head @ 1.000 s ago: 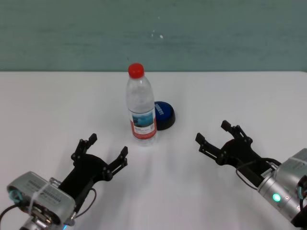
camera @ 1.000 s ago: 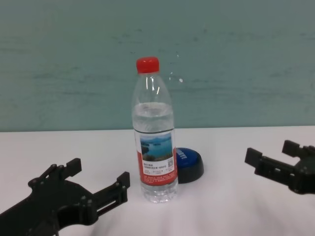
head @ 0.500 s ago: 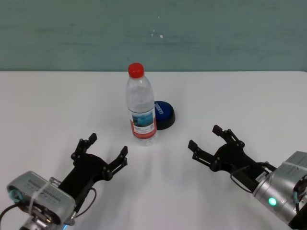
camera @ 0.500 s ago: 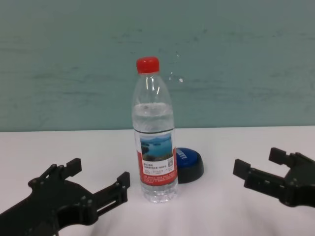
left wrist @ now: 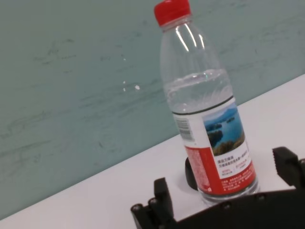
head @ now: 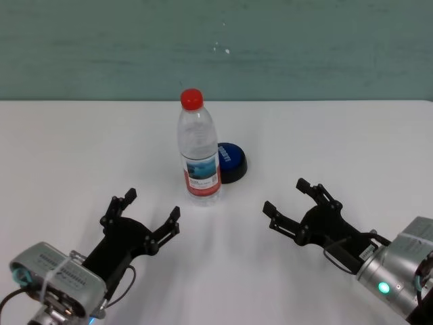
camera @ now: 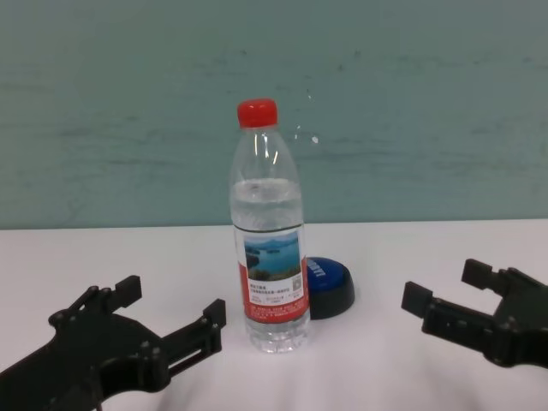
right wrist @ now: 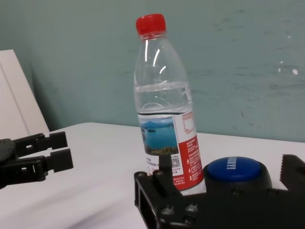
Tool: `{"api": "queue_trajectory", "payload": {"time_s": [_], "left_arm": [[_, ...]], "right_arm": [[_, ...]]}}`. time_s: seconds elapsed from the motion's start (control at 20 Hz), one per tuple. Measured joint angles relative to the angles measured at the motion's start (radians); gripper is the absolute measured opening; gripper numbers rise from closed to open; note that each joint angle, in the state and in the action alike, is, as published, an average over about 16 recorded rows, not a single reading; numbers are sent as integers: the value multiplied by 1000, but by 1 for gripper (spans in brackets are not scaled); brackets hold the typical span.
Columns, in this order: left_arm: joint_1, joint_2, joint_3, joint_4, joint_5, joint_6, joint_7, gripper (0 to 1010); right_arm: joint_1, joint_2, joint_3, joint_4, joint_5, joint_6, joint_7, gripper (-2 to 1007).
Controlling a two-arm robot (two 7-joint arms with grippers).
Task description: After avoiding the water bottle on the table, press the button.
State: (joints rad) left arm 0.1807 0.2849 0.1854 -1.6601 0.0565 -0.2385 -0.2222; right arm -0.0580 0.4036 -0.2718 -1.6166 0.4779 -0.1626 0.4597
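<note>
Right claw (head: 295,198) nearer, domed btn (head: 231,160), clear bottle (head: 199,153)

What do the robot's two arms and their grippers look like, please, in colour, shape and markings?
Both grippers, left gripper and right gripper, are matte black with two blocky, squared fingers. Behind them sit silver-grey cylindrical wrists. The right wrist shows a green light, the left a teal ring and a white strap; thin black cables loop beside each.

- We see small white lettering on the blue top of the button (right wrist: 234,168), too small to read.
- The water bottle (right wrist: 165,106) label carries fine print and a QR code beside a lake photo; we cannot read it.
</note>
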Motion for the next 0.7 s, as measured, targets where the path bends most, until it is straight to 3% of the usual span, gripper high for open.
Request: {"api": "queue_trajectory", "payload": {"time_s": [0.7], "left_arm": [[0, 0, 0, 0, 0, 0, 0, 1000]], "right_arm": [[9, 10, -14, 6, 10, 26, -9, 1004]]}}
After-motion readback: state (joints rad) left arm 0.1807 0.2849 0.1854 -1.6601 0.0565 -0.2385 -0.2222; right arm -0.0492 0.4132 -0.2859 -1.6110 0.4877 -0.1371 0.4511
